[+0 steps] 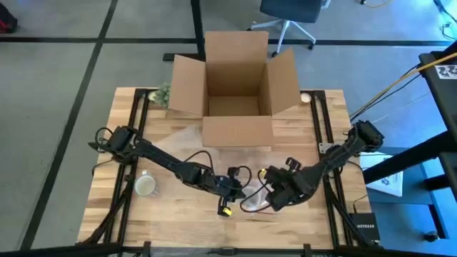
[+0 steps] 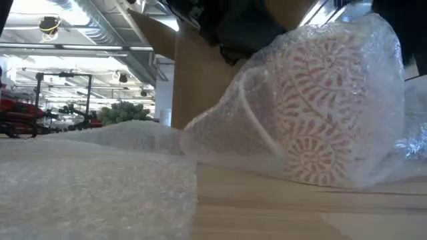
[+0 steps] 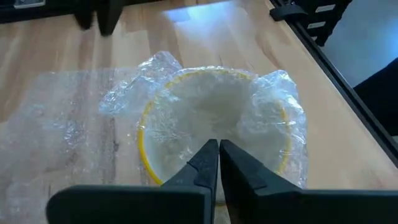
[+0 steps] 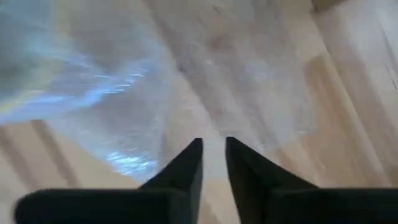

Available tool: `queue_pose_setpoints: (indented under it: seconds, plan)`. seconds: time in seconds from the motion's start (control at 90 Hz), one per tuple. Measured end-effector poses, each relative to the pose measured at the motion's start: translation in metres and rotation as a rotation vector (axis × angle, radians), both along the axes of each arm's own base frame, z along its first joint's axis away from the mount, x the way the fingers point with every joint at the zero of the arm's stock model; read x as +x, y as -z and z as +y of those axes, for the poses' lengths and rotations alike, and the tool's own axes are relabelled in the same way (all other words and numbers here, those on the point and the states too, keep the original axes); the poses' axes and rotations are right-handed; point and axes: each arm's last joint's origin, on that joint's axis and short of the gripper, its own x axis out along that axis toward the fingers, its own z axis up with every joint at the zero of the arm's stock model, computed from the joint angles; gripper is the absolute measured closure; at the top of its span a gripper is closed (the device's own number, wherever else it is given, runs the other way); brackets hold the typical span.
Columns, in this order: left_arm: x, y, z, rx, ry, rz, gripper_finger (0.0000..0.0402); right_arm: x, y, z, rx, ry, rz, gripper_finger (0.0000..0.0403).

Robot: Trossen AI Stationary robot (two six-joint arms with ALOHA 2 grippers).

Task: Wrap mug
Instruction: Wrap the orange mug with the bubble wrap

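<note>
the patterned mug [image 2: 320, 113] lies on its side near the table's front edge, between the two grippers, with bubble wrap [image 2: 293, 87] pulled loosely over it; in the left wrist view its yellow rim [image 3: 144, 134] and open mouth face the camera through the film. the left gripper [image 3: 219, 155] sits just in front of that mouth with its jaws nearly closed, and i cannot tell whether a fold of wrap is pinched between the tips. the right gripper [image 4: 213, 155] hovers over the wrap on the other side, jaws narrow with a small gap, holding nothing that i can see.

what could go wrong, as i judge it: the wrap looks slack and nothing fastens it, so letting go may let it spring open and bare the mug. a mug on its side can roll, and a push from either gripper could send it towards the near edge of the table [image 1: 186, 228]. thin film may slip from nearly closed tips, or tear if both arms pull apart. the loose sheet trailing across the wood could also snag a finger.

counted: one wrapped mug, one sheet of bubble wrap, one plain mug [image 1: 146, 185] standing apart to the left, one open cardboard box [image 1: 232, 89] at the back, two arms
</note>
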Motion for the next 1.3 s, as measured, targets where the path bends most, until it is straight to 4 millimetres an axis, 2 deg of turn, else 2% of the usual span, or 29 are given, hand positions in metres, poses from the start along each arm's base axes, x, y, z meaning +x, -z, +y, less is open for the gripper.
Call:
queue_pose_setpoints:
  seconds: [0.178,0.333,0.456,0.578,0.689,0.811,0.9,0.978,1.211,1.3]
  plan:
    - [0.0,0.0,0.0,-0.002,0.002,0.0,0.0402,-0.008,0.036,-0.03,-0.015,0.066,-0.029,0.0216]
    - [0.0,0.0,-0.001,-0.002,0.005,0.0,0.0402,-0.013,0.054,-0.065,-0.003,0.1,-0.148,0.0173]
    - [-0.001,0.0,-0.002,-0.004,0.005,0.0,0.0402,-0.018,0.073,-0.092,0.035,0.12,-0.259,0.0164]
    - [-0.001,0.0,-0.003,-0.005,0.008,0.001,0.0402,-0.022,0.097,-0.107,0.078,0.124,-0.35,0.0165]
    - [-0.002,0.0,-0.004,-0.006,0.01,0.001,0.0402,-0.025,0.11,-0.112,0.074,0.104,-0.425,0.0166]
    - [-0.002,0.0,-0.005,-0.006,0.011,0.001,0.0402,-0.027,0.113,-0.112,0.057,0.069,-0.422,0.0167]
    - [-0.002,0.0,-0.004,-0.006,0.011,0.0,0.0402,-0.025,0.112,-0.111,0.063,0.022,-0.414,0.0183]
    - [-0.002,0.0,-0.004,-0.005,0.011,0.0,0.0402,-0.023,0.111,-0.11,0.084,-0.024,-0.417,0.0216]
    - [-0.002,0.0,-0.005,-0.008,0.01,0.0,0.0402,-0.019,0.109,-0.105,0.212,-0.071,-0.444,0.0379]
    - [-0.002,0.0,-0.005,-0.008,0.01,0.0,0.0402,-0.018,0.105,-0.105,0.221,-0.074,-0.46,0.039]
